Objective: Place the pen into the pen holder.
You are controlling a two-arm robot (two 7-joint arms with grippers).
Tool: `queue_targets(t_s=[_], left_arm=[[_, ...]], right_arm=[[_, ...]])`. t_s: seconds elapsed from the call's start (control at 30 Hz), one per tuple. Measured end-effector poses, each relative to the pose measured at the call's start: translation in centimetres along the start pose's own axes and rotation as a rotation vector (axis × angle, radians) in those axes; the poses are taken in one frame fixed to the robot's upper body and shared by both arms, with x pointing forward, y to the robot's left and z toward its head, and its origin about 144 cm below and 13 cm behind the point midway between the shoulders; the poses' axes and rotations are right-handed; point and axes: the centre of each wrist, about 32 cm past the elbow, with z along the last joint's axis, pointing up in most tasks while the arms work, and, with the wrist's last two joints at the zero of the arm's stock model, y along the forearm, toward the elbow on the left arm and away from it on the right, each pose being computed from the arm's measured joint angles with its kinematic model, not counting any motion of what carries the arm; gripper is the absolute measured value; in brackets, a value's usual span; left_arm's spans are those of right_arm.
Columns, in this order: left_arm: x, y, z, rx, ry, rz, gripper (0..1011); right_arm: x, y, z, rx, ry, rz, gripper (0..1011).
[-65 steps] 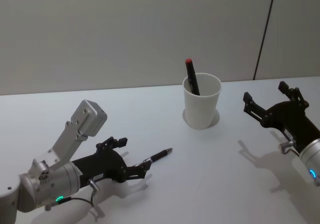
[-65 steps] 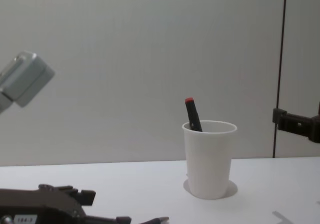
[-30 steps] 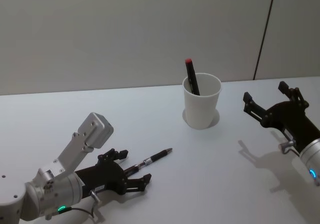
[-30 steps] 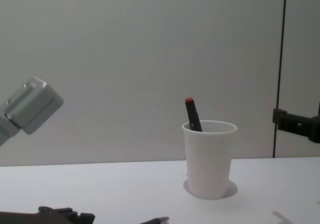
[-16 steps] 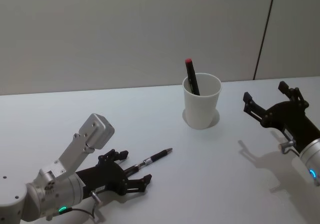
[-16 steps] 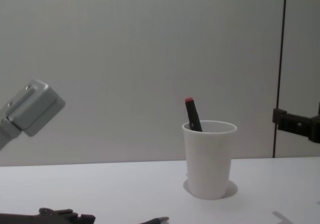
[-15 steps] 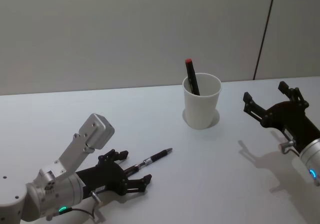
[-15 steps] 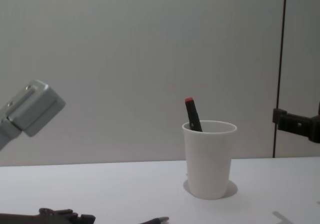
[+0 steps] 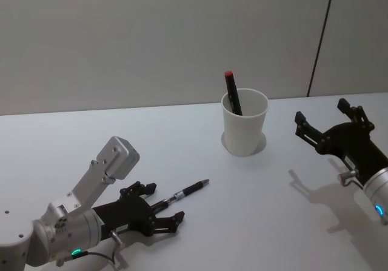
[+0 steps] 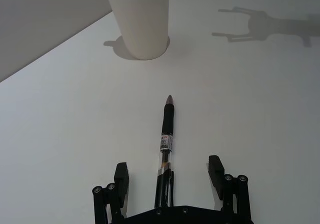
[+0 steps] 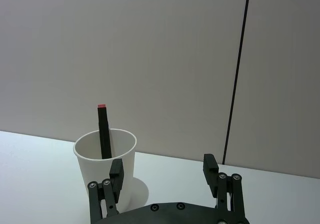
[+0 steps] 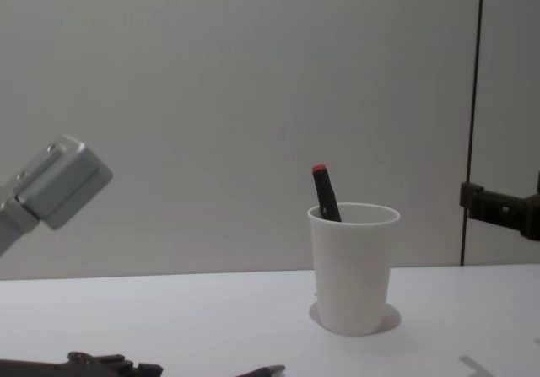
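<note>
My left gripper (image 9: 165, 202) sits low in the lower left of the head view. The arm is stretched forward and lies nearly flat, with the fingers (image 10: 121, 175) spread wide apart. My right gripper (image 9: 321, 112) hangs at the right edge, mid-height, its fingers (image 11: 210, 164) also spread wide.

The pen holder (image 9: 244, 128) is plain white, without pattern. The standing pen (image 9: 232, 95) is black with a red cap. The loose pen (image 9: 185, 192) at lower centre is black, with a clear section and a white label band. The table (image 9: 200, 153) is white. The left gripper (image 9: 167, 203) and right gripper (image 9: 321, 112) are black. The wall (image 9: 121, 34) is pale grey.
</note>
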Motion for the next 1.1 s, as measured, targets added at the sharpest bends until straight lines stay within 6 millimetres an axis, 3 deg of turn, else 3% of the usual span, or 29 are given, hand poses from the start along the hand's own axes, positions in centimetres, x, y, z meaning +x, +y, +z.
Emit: queue_targets(t_s=[0.3, 0.4, 0.63, 0.7, 0.77, 0.9, 0.93, 1.1], left_arm=[[0.06, -0.04, 0.03, 0.003, 0.004, -0.006, 999], [0.05, -0.05, 0.04, 0.004, 0.005, -0.009, 945], [0.06, -0.07, 0.06, 0.005, 0.007, -0.011, 747], [0.06, -0.07, 0.06, 0.005, 0.007, -0.011, 737], [0.07, -0.07, 0.06, 0.005, 0.007, -0.011, 630], [0.09, -0.07, 0.06, 0.006, 0.007, -0.011, 539], [0.09, -0.07, 0.06, 0.006, 0.007, -0.010, 467], [0.10, -0.07, 0.06, 0.008, 0.007, -0.010, 307]], right_arm=[[0.00, 0.00, 0.00, 0.000, 0.000, 0.000, 1001], [0.00, 0.00, 0.00, 0.000, 0.000, 0.000, 1001], [0.00, 0.00, 0.00, 0.000, 0.000, 0.000, 1001], [0.00, 0.00, 0.00, 0.000, 0.000, 0.000, 1001], [0.00, 0.00, 0.00, 0.000, 0.000, 0.000, 1001], [0.00, 0.00, 0.00, 0.000, 0.000, 0.000, 1001], [0.00, 0.00, 0.00, 0.000, 0.000, 0.000, 1001], [0.00, 0.00, 0.00, 0.000, 0.000, 0.000, 1001]])
